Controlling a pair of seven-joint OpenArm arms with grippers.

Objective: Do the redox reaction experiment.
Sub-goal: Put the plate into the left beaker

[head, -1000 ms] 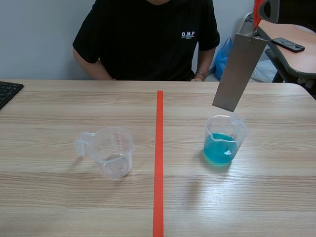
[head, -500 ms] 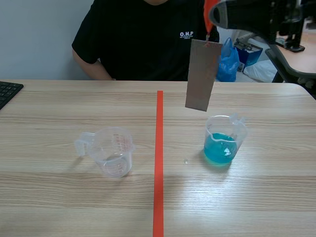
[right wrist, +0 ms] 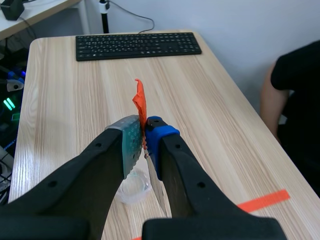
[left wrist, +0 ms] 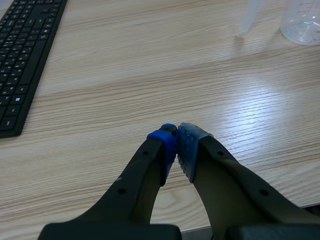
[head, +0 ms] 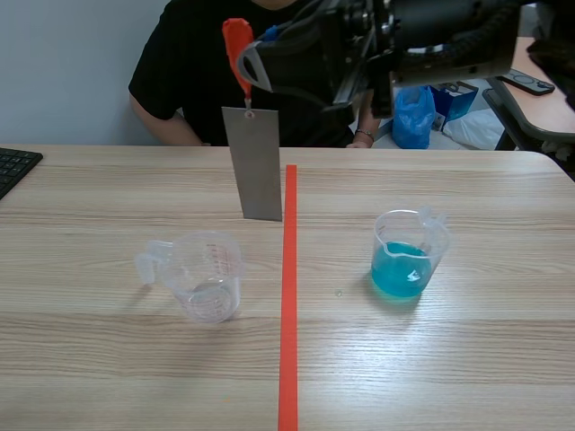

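Grey metal strip (head: pixel 253 163) hangs upright at one o'clock of the empty clear cup (head: pixel 208 274) | right gripper (right wrist: pixel 145 131) pinched tight on its orange tag (head: pixel 236 45) | blue-liquid cup (head: pixel 406 260) at the empty cup's three o'clock | left gripper (left wrist: pixel 177 142) closed on nothing over the wood table (head: pixel 108 359), keyboard (left wrist: pixel 25 60) at ten o'clock | person (head: pixel 269 72) at twelve, cut off at the shoulders.

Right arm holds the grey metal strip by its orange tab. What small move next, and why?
Likely ease the grey metal strip slightly left and down into the empty clear plastic measuring cup: it hangs by its orange tab from the right gripper, above and just beside the cup's mouth.
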